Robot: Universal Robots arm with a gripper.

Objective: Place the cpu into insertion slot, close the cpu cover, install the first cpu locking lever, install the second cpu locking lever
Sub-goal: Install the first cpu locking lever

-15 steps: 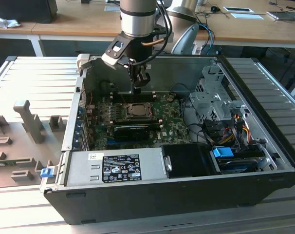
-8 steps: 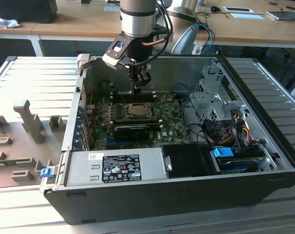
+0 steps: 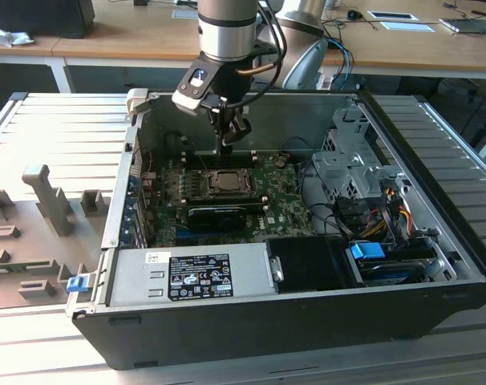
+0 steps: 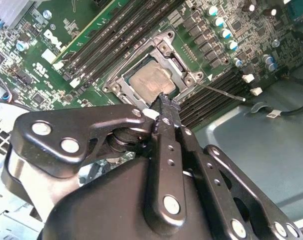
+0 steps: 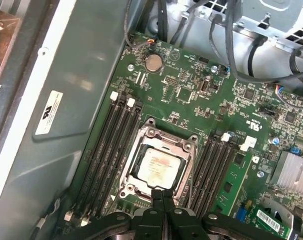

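Cpu (image 5: 159, 166) seated in the insertion slot (image 5: 135, 161), cpu cover (image 5: 167, 142) down over it — first two steps look done — gripper (image 5: 161, 194) clenched empty at the cover's edge, one thin locking lever (image 4: 221, 92) seemingly unlatched.

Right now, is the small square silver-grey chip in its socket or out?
In. Both wrist views show the chip lying flat within the silver metal frame.

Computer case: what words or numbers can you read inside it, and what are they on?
Black-and-white sticker on the grey metal power supply box: print too small to read.
White sticker on the grey case wall: blurred, unreadable.
Green motherboard: a white maker's logo; tiny codes too small to read.
Silver-grey square cpu: faint marks, unreadable.
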